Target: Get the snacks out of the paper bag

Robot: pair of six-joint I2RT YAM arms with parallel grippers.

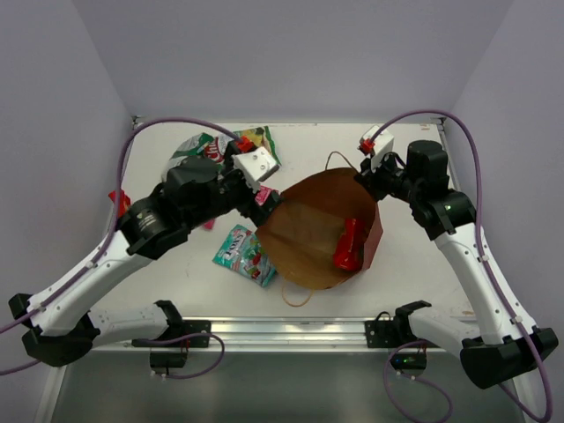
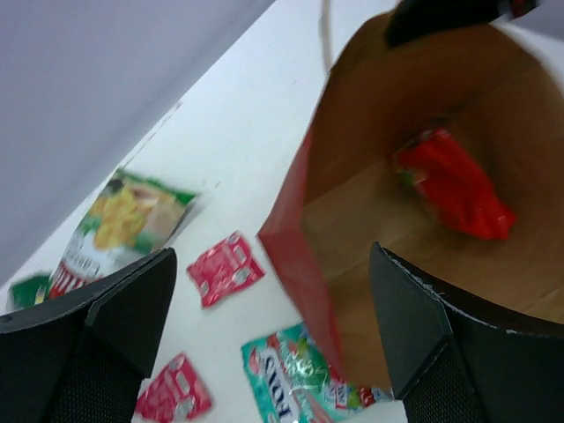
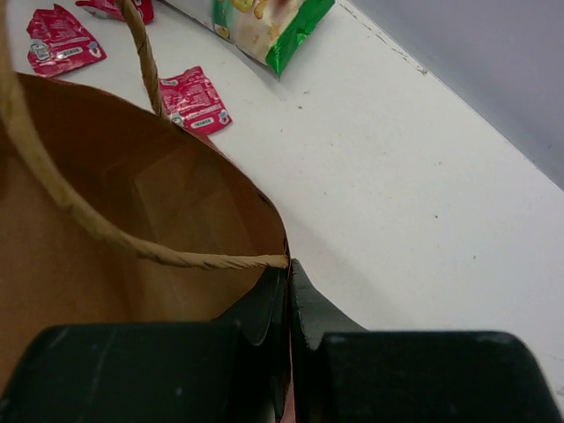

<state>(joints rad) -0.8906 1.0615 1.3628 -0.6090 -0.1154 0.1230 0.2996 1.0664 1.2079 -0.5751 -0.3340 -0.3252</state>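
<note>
The paper bag (image 1: 304, 233) lies with its open mouth facing up, red-brown outside, tan inside. The red packet (image 1: 348, 245) lies inside it, also in the left wrist view (image 2: 454, 185). My right gripper (image 1: 366, 181) is shut on the bag's rim (image 3: 264, 211) beside a twisted handle (image 3: 132, 242). My left gripper (image 1: 264, 201) is open and empty, its jaws astride the bag's left rim (image 2: 291, 256). The teal packet (image 1: 242, 254) (image 2: 295, 388) lies on the table left of the bag. The green-white chip bag (image 1: 225, 145) lies at the back left. Small red-pink sachets (image 2: 225, 267) (image 2: 172, 388) (image 3: 194, 99) lie on the table.
The white table (image 1: 423, 256) is closed in by grey-purple walls at the back and both sides. A metal rail (image 1: 291, 330) runs along the near edge. Another sachet (image 1: 119, 201) lies near the left wall.
</note>
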